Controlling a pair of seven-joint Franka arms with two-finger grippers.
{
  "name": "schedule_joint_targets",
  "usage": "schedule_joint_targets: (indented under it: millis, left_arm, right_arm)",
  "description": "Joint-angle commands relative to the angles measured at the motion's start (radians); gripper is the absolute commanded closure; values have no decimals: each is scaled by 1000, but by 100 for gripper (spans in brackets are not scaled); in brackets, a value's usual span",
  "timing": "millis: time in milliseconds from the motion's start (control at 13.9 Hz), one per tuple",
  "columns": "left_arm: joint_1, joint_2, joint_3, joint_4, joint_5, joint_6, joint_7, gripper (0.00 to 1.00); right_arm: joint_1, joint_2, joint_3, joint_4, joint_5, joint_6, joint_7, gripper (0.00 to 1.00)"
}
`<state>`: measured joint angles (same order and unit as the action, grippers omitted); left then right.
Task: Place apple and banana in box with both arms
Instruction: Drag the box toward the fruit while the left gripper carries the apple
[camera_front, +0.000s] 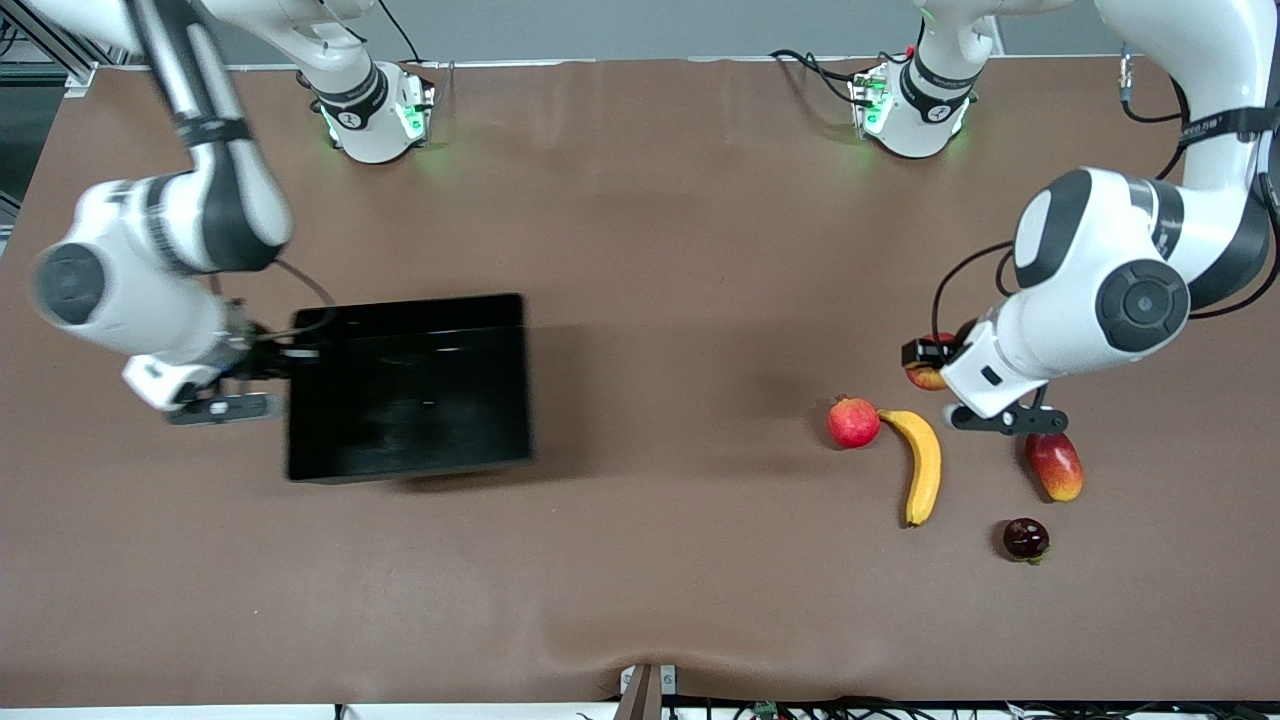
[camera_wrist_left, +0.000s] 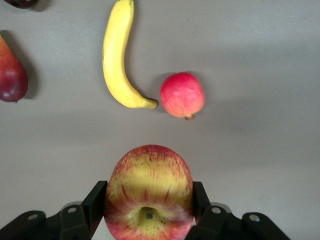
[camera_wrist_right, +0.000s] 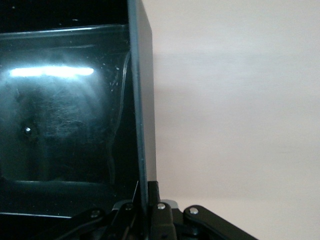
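The apple (camera_wrist_left: 149, 192), red with yellow streaks, sits between the fingers of my left gripper (camera_wrist_left: 149, 200), which is shut on it. In the front view the apple (camera_front: 924, 378) peeks out under the left gripper (camera_front: 938, 360) at the left arm's end of the table. The banana (camera_front: 922, 460) lies on the table nearer to the front camera than the apple; it also shows in the left wrist view (camera_wrist_left: 117, 57). My right gripper (camera_front: 278, 360) is shut on the side wall of the black box (camera_front: 420, 400). That thin wall (camera_wrist_right: 142, 100) runs between its jaws.
A red pomegranate (camera_front: 853, 422) lies beside the banana's upper tip. A red-yellow mango (camera_front: 1054, 465) and a small dark fruit (camera_front: 1026, 539) lie toward the left arm's end, nearer to the front camera. The brown table stretches bare between box and fruit.
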<state>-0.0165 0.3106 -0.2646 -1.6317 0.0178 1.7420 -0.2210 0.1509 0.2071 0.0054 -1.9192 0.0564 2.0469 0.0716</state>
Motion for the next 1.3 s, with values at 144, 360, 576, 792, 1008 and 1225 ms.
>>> schedule_joint_targets:
  millis: [144,360,576,792,1008,1225]
  left_arm:
    - [4,-50,-39,15,2,-45,-53,100]
    - [-2,-31,-85,33,1,-44,-155,100]
    - [-5,1,-117,35,-4,-33,-176,100]
    - [-31,34,-128,33,-6,17,-219,100]
    - [-83,90,-128,33,2,98,-365,100]
    - [-126,149,-127,33,13,178,-496,100]
  right_arm:
    - [278,23,-15,72,92,12,371,100]
    - [390,55,-15,75,100,55,531,100]
    - [505,99,-15,74,102,102,698,100]
    - [607,153,-15,69,102,186,824,100]
    - [703,211,-15,69,102,304,942,100]
    - [753,265,-15,69,102,397,964,98]
